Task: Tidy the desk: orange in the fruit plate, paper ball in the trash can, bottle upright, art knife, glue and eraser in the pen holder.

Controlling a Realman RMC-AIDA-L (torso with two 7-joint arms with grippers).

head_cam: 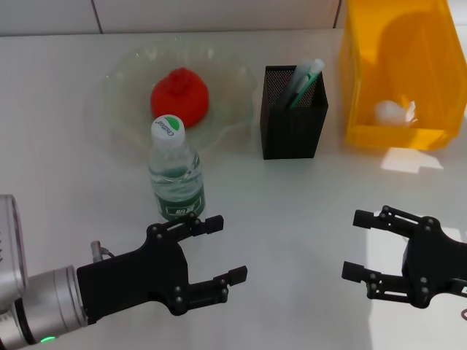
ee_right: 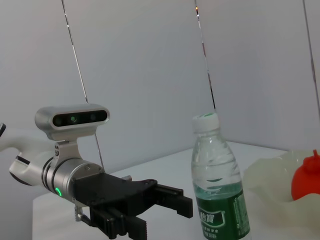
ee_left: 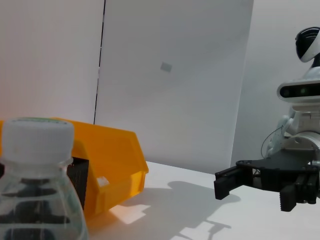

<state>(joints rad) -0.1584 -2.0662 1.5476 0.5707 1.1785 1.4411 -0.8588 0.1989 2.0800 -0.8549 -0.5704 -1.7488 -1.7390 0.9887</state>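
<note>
The bottle (head_cam: 175, 171) stands upright in front of the fruit plate (head_cam: 128, 87); it also shows in the left wrist view (ee_left: 37, 190) and the right wrist view (ee_right: 219, 185). The orange (head_cam: 180, 96) lies in the plate. The glue (head_cam: 303, 84) sticks out of the pen holder (head_cam: 293, 120). A white paper ball (head_cam: 394, 111) lies in the trash can (head_cam: 398, 65). My left gripper (head_cam: 222, 248) is open and empty, just in front of the bottle. My right gripper (head_cam: 356, 244) is open and empty at the front right. The art knife and eraser are hidden.
The desk's back edge meets a white wall just behind the plate and the yellow bin. The pen holder stands between the plate and the bin.
</note>
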